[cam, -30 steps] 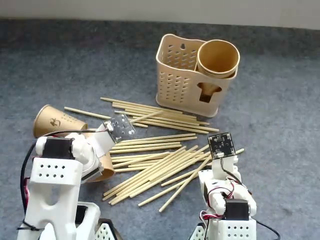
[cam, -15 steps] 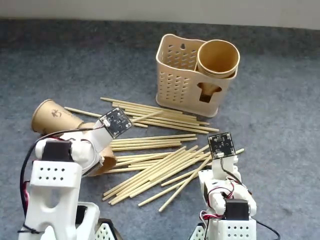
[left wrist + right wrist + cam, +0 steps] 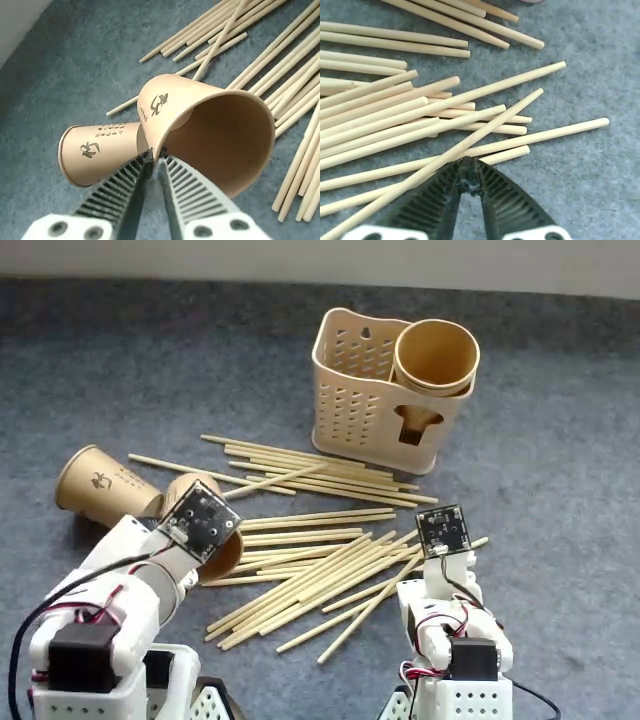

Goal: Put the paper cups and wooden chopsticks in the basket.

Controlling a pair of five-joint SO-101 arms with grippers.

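Left of the chopsticks [image 3: 320, 540] we pinch the rim of one cup [image 3: 220, 130] with our left gripper [image 3: 154, 159], jaws closed on it; it hides one end of a second cup [image 3: 95, 150]. Our right gripper [image 3: 469, 172] sits closed and empty over more chopsticks. From above, our arm covers most of the held cup; the basket [image 3: 345, 400] stands well apart.

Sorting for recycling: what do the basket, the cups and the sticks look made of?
Beige slotted basket: probably moulded plastic, with smooth satin walls and regular slots.
Tan printed cup: matte paper, with a thin wall and an overlap seam; lining unclear.
Pale round chopsticks: unfinished wood or bamboo, dull surface.
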